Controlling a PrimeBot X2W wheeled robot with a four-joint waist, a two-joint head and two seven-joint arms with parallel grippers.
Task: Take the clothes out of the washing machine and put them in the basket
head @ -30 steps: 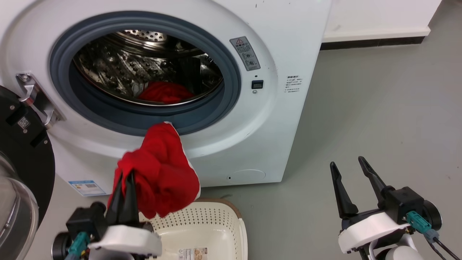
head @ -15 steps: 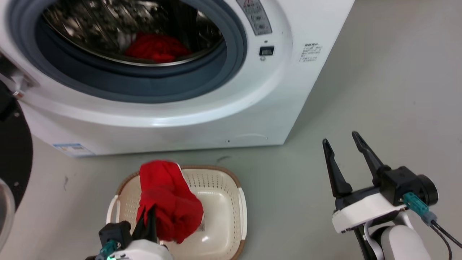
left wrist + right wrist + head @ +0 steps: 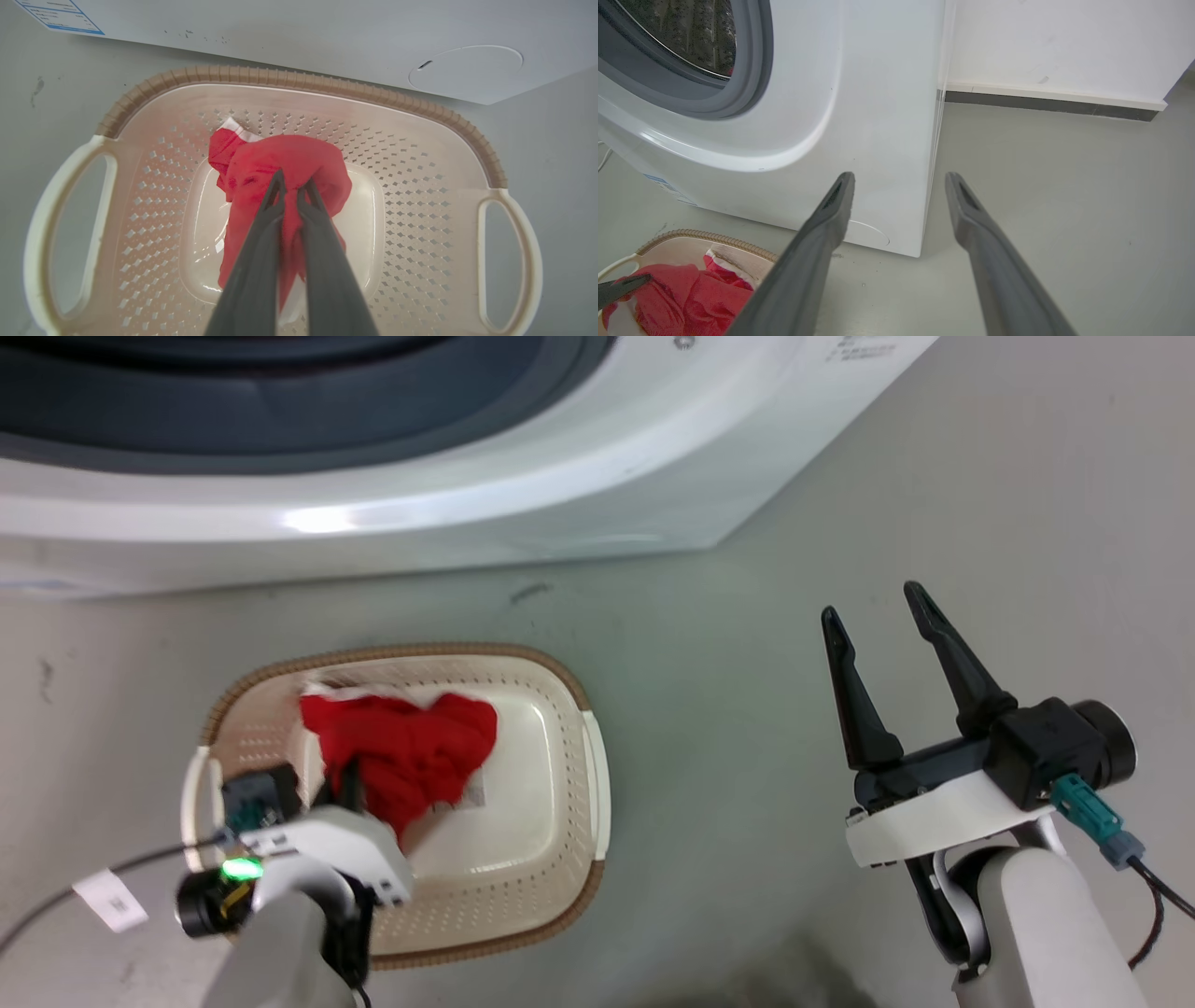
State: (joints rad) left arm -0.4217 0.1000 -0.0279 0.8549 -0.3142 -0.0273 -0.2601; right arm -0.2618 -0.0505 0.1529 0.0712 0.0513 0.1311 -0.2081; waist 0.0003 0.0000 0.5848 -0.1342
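Left tool (image 3: 292,179) pinches one red garment (image 3: 261,158) inside one basket (image 3: 303,77); right tool (image 3: 868,599) gapes wide.

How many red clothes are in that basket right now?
1 bright red fabric bundle lies in the cream perforated plastic basket, gripped by the left end effector; its folds may hide a second piece.

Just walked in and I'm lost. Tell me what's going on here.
The robot is unloading laundry. Its left jaws are shut on a red garment, holding it down inside the basket on the floor in front of the washing machine; it is not yet released. The right jaws stand open and empty over the floor beside it.
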